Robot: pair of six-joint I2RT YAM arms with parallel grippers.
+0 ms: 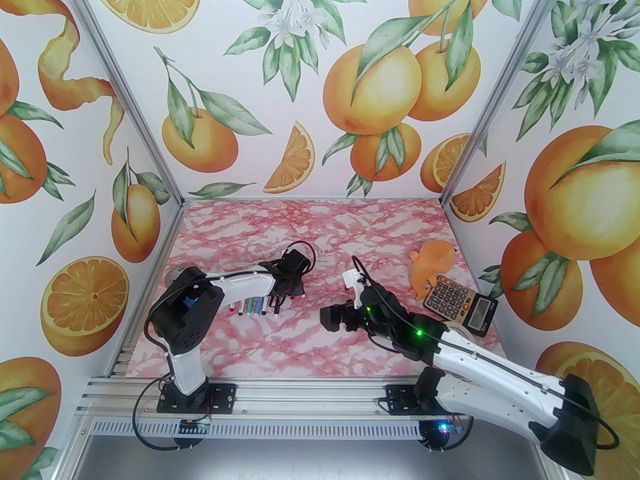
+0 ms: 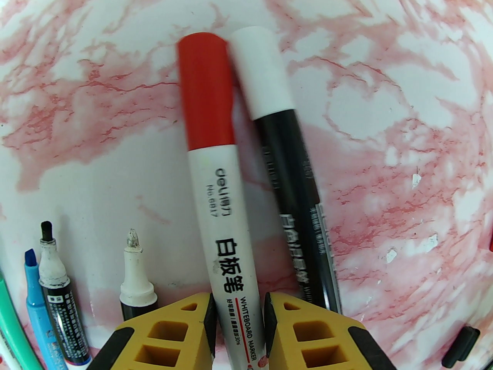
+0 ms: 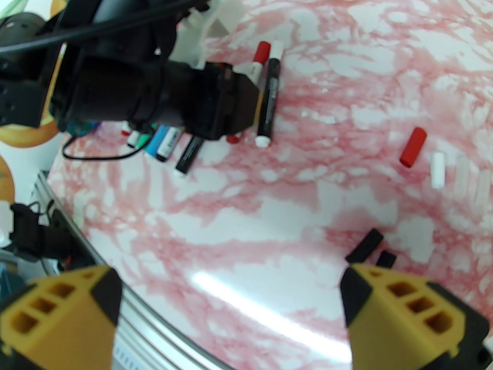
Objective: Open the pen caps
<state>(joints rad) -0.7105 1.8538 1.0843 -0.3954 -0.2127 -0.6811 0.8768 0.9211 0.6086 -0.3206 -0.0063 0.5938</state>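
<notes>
The red cap [image 2: 206, 91] is on the far end of a white pen [image 2: 227, 222]. The pen lies flat on the pink surface [image 2: 385, 91]. Its long side points straight away from the left hand [image 2: 239, 303], so the cap is at the end farthest from that hand. The left hand is clamped on the pen low down, by the print. Its black pads [image 2: 211, 322] seem to press both sides, but the picture cuts off there, so I am not fully sure.

A black pen [image 2: 296, 191] with a white cap [image 2: 262, 75] lies just to the right of the red-capped pen, touching it. Open pens [image 2: 134, 276] with bare tips lie to its left, a little apart.

The right hand [image 3: 231, 287] is well apart from the red-capped pen. Its fingers are spread wide and there is nothing between them. From that hand, the pen lies straight ahead, with the cap at the farther end. Some loose caps [image 3: 413, 147] lie to the right of the red-capped pen, nearer the right hand.

I think the right hand is the free one, so it should go to the cap end. It would close on the red cap and pull along the pen's long line, away from the left hand. The white cap is so close that it could get pinched too.
</notes>
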